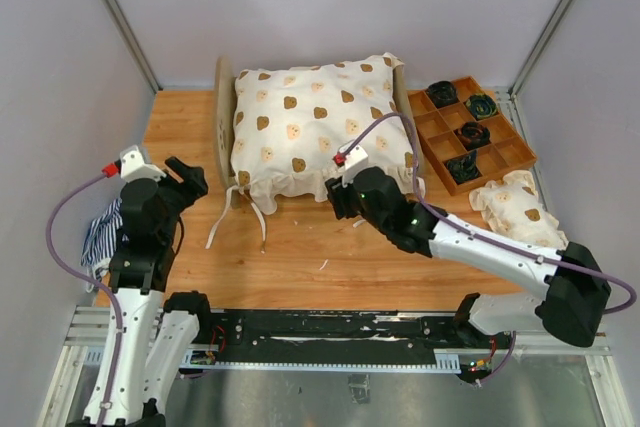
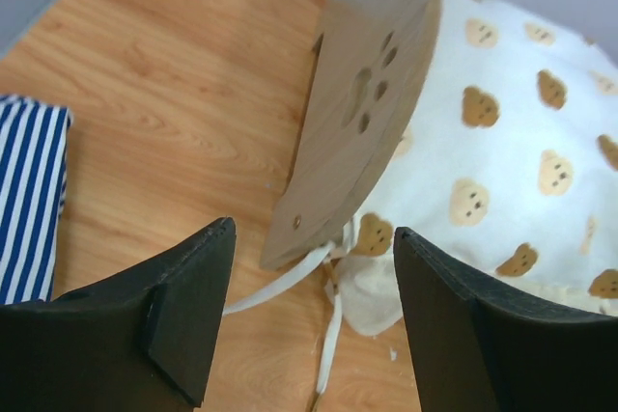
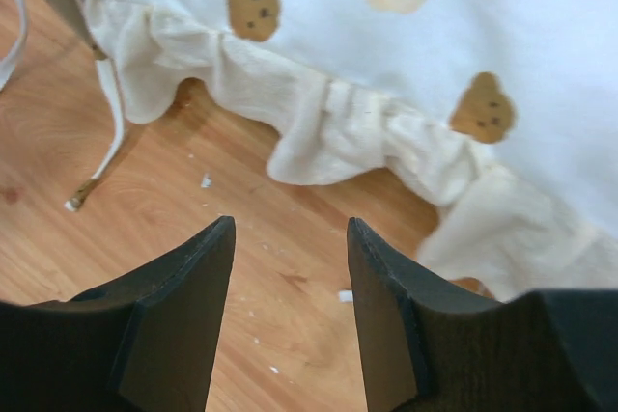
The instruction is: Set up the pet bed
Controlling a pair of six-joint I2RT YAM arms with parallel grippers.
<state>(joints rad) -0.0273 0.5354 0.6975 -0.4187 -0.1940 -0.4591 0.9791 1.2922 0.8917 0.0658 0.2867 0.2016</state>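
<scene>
The left fingers (image 2: pixel 183 315) stand spread and empty above the surface (image 1: pixel 300 247), a navy-and-white striped cloth (image 1: pixel 100 232) lying at their 8 o'clock. The right fingers (image 3: pixel 179 325) are parted too, nothing between them, just short of the ruffled hem (image 3: pixel 328 132) of a cream bear-print cover (image 1: pixel 310 117). A small matching pillow (image 1: pixel 515 209) lies at their 3 o'clock. The pet bed (image 1: pixel 222 112) sits at 12 o'clock, mid-surface, its rounded headboard (image 2: pixel 328 180) at the 9 o'clock end, the cover draped over it, 2 ties (image 2: pixel 331 335) trailing. At 2 o'clock, a brown tray (image 1: pixel 505 152) holds 4 dark items (image 1: pixel 472 134).
</scene>
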